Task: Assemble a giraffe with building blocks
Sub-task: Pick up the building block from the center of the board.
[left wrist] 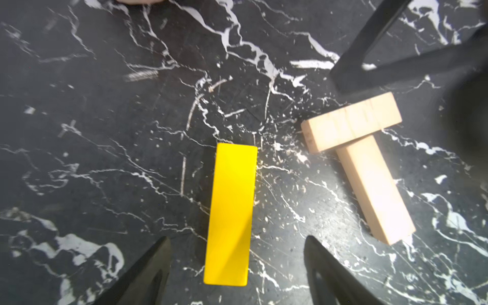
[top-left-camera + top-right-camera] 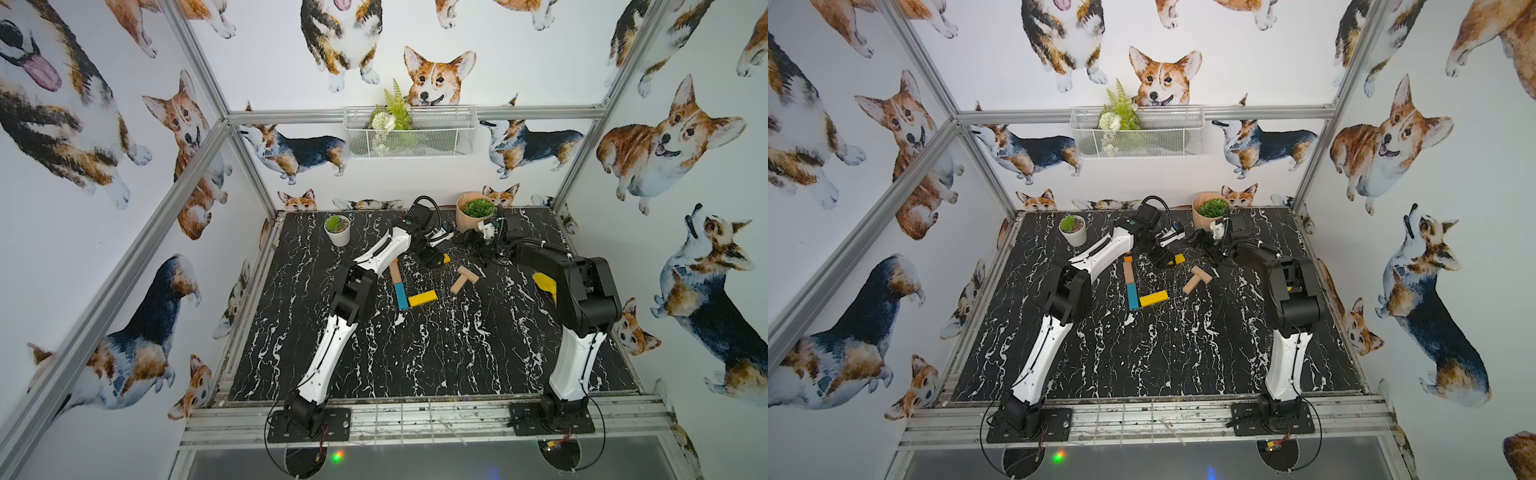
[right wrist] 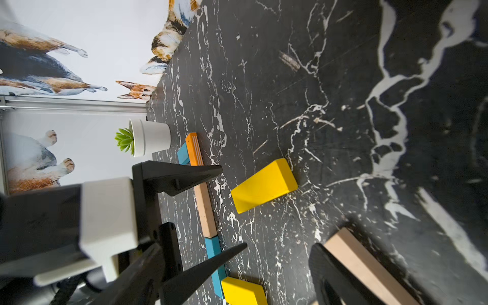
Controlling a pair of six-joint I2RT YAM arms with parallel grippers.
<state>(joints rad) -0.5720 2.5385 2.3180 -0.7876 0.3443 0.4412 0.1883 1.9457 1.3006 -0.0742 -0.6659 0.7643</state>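
Two top views, both alike. Left gripper [image 2: 433, 261] low at mid-frame over a yellow bar [image 2: 445, 258], jaws parted, gripping nothing. Right gripper [image 2: 477, 253] just to its right, above the tan pair [image 2: 463, 279], jaws wide, nothing in them either. Giraffe [image 2: 400, 295] half built left of centre on the table [image 2: 415, 365]: orange, tan and teal bars end to end, running down the frame, yellow body [image 2: 422, 298] jutting right from the teal end.

Left wrist next. Yellow bar flat at lower centre, between two black fingertips [image 1: 158, 258] standing clear of both its sides. Tan pair at right as a T: crossbar [image 1: 351, 122] laid over one end of the stem [image 1: 375, 187]. One right finger [image 1: 369, 45] slanting in from the upper right, tip just beside the crossbar.

Right wrist last. Left gripper at left of frame, fingers spread, yellow bar at centre just past their tips, loose on the table. Behind them the giraffe's line: body at the bottom edge, then teal, tan, orange going up, teal head [image 3: 183, 154] touching the orange bar's side near a white pot [image 3: 151, 137]. Lower right, one right finger with a tan bar just beside it.
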